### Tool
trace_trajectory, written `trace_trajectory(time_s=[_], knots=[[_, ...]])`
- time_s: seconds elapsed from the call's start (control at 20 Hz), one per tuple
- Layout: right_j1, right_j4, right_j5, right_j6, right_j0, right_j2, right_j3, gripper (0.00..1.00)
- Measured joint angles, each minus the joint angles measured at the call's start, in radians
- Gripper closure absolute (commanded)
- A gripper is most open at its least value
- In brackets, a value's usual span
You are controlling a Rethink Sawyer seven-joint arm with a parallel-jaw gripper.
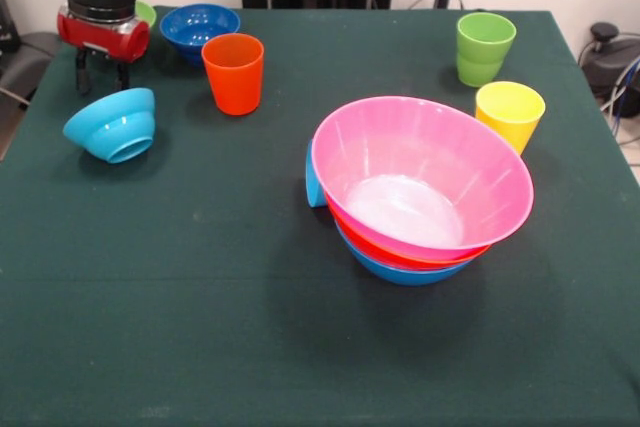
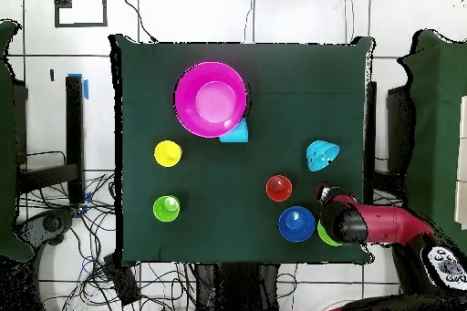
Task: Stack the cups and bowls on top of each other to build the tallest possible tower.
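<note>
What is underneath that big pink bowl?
The pink bowl sits nested in an orange bowl, which sits in a blue bowl; only their rims show. A light blue cup peeks out behind the pile. Anything beneath the blue bowl is hidden.

Pink over orange over blue in the tower [image 1: 425,187], with a yellow cup [image 1: 509,112] at its two o'clock on dark green cloth [image 1: 200,327].
</note>
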Motion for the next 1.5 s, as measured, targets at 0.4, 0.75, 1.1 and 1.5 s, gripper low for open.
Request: trace_trajectory(time_s=[0.4, 0.75, 1.1, 1.5], knots=[[-0.002, 0.031, 0.052, 0.000, -0.008, 0.015, -0.001, 0.00], [-0.003, 0.047, 0.077, 0.000, -0.008, 0.018, -0.001, 0.00], [-0.005, 0.070, 0.122, 0.000, -0.008, 0.021, -0.001, 0.00], [-0.007, 0.076, 0.178, 0.000, -0.008, 0.046, 0.000, 0.00]])
